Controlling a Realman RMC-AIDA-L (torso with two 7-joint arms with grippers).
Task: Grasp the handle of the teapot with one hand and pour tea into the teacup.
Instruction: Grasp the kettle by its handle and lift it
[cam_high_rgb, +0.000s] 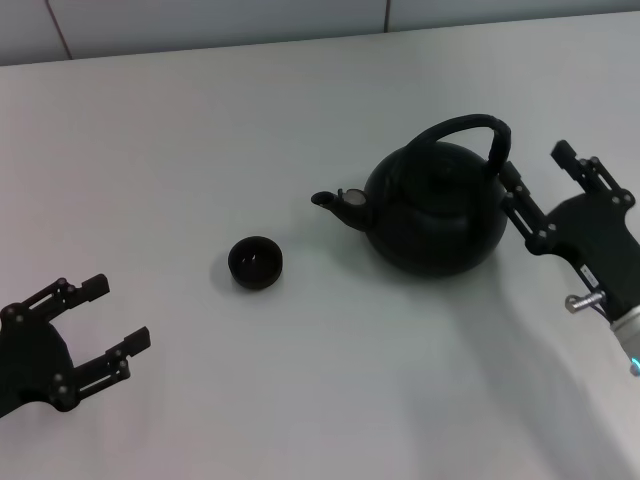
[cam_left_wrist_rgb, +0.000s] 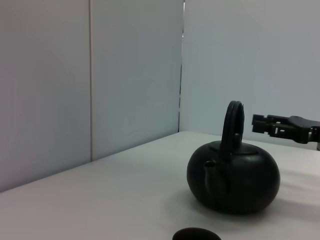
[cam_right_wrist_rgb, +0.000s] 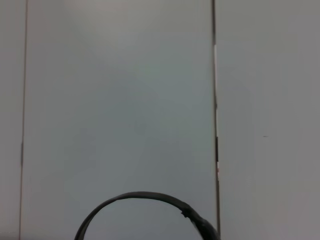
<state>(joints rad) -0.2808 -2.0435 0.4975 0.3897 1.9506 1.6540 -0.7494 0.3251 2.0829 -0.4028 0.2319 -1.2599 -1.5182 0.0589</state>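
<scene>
The black teapot (cam_high_rgb: 435, 210) stands upright on the white table (cam_high_rgb: 300, 380), spout pointing left toward the small dark teacup (cam_high_rgb: 255, 262). Its arched handle (cam_high_rgb: 470, 128) loops over the lid. My right gripper (cam_high_rgb: 535, 165) is open just right of the teapot, one finger near the handle's right end, holding nothing. My left gripper (cam_high_rgb: 100, 325) rests open at the front left, well clear of the cup. The left wrist view shows the teapot (cam_left_wrist_rgb: 233, 177), its handle (cam_left_wrist_rgb: 233, 125), the teacup's rim (cam_left_wrist_rgb: 196, 234) and the right gripper (cam_left_wrist_rgb: 265, 124) beyond. The right wrist view shows only the handle's arc (cam_right_wrist_rgb: 145, 205).
A pale panelled wall (cam_high_rgb: 300, 20) runs behind the table's far edge. White tabletop surrounds the teapot and cup.
</scene>
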